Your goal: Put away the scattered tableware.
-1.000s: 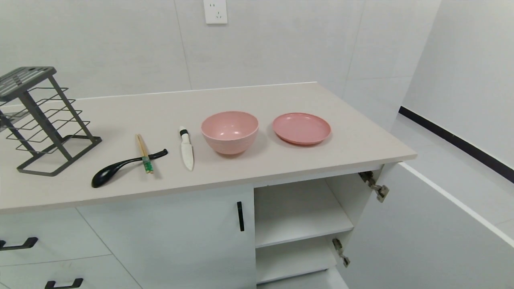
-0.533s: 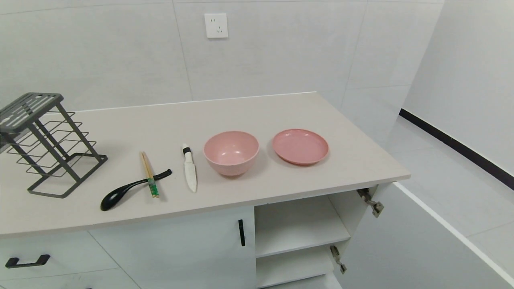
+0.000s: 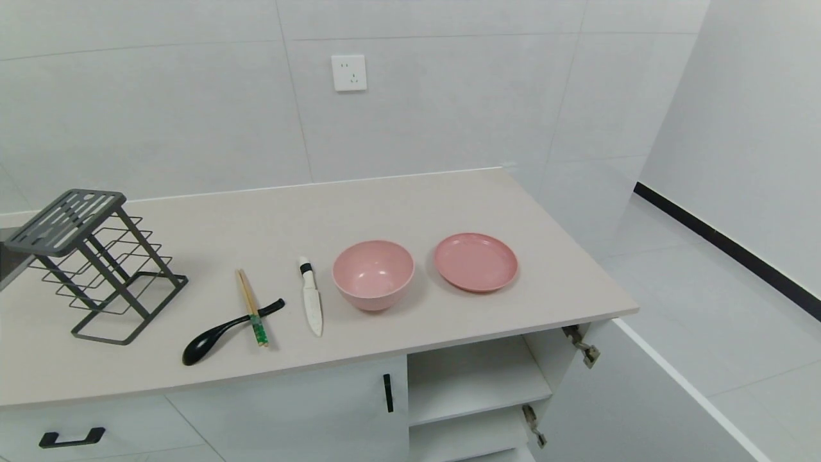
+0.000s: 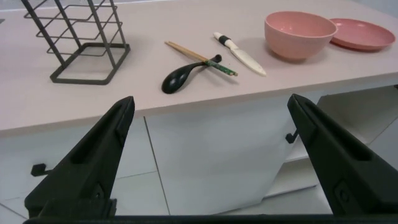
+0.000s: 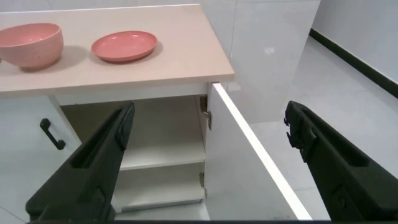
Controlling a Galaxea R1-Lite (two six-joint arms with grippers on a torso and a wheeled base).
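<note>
Tableware lies scattered along the front of a pale bench (image 3: 385, 205), and by the look of it the tidy-up has not yet begun: none of the five pieces is put away. A pink bowl (image 3: 373, 274) stands upright near the front edge, towards the right end. A shallow pink plate (image 3: 475, 262) of the same matte colour lies flat just beside it, nearer the right-hand corner and apart from it. On the bowl's other side lies a white knife (image 3: 312, 305) with a black band at its handle, its tip towards the front edge. Further left, a pair of wooden chopsticks (image 3: 252, 307) with green ends lies crossed over the handle of a glossy black spoon (image 3: 218, 332). A dark wire rack (image 3: 96, 263) stands towards the left end. Below the right end, a cupboard (image 3: 478, 378) shows two bare shelves, its door (image 3: 616, 398) swung wide. Either looks a likely home for the pieces, so all the carrying is left to do. The left claw (image 4: 211, 102) hangs released, fingers spread wide and holding nothing, in front of the bench and facing the spoon. The right claw (image 5: 209, 111), likewise spread and empty, faces the open cupboard.
</note>
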